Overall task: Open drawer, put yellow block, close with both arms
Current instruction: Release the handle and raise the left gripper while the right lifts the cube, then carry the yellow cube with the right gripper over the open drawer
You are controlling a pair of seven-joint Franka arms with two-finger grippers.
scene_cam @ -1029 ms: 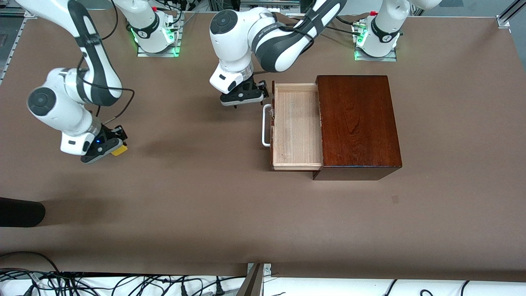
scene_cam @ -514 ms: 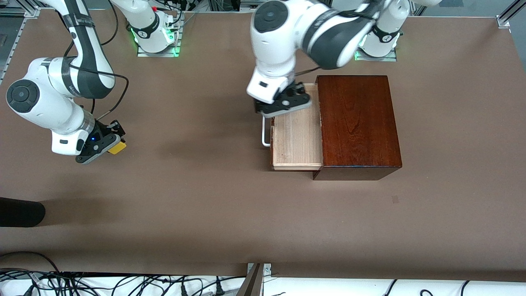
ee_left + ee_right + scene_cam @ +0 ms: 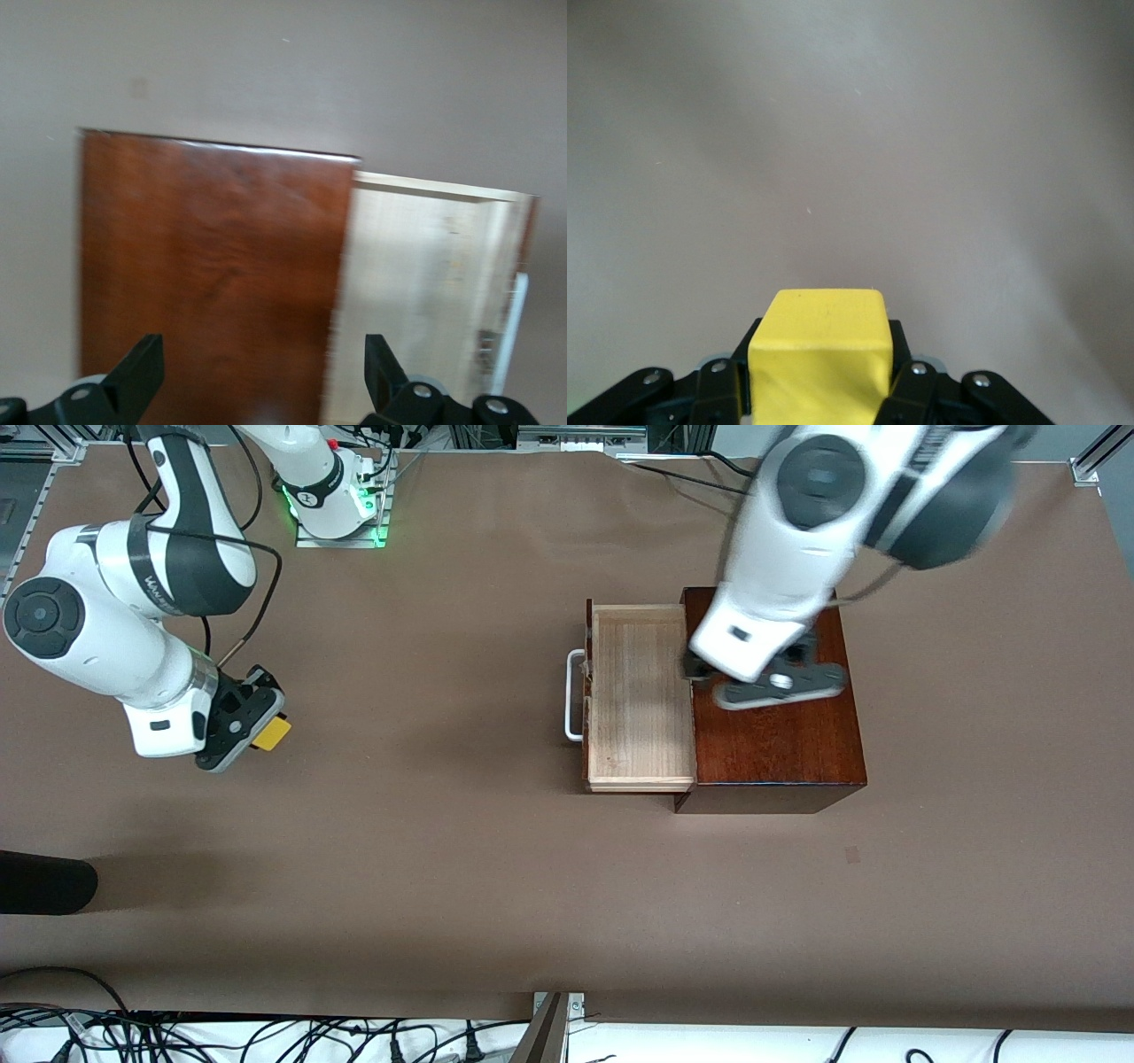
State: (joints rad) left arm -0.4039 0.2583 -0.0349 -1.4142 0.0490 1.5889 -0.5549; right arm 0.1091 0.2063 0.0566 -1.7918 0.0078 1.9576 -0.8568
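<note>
The drawer (image 3: 638,691) stands pulled out of the dark-wood box (image 3: 780,735), its pale tray empty and its white handle (image 3: 574,695) facing the right arm's end of the table. My left gripper (image 3: 772,684) hangs open and empty over the box top. In the left wrist view its fingers (image 3: 142,372) are wide apart over the box (image 3: 213,266), with the drawer (image 3: 425,292) beside it. My right gripper (image 3: 257,724) is shut on the yellow block (image 3: 272,733), over the bare table toward the right arm's end. The block (image 3: 819,354) fills the jaws in the right wrist view.
A black rounded object (image 3: 44,881) lies at the table's edge, nearer to the front camera than the right gripper. Cables and a metal bracket (image 3: 549,1027) run along the near edge. Bare brown table lies between the block and the drawer.
My left gripper has swung from beside the drawer's handle, across the open drawer, to over the box top. My right gripper has moved up and sideways with the yellow block in it.
</note>
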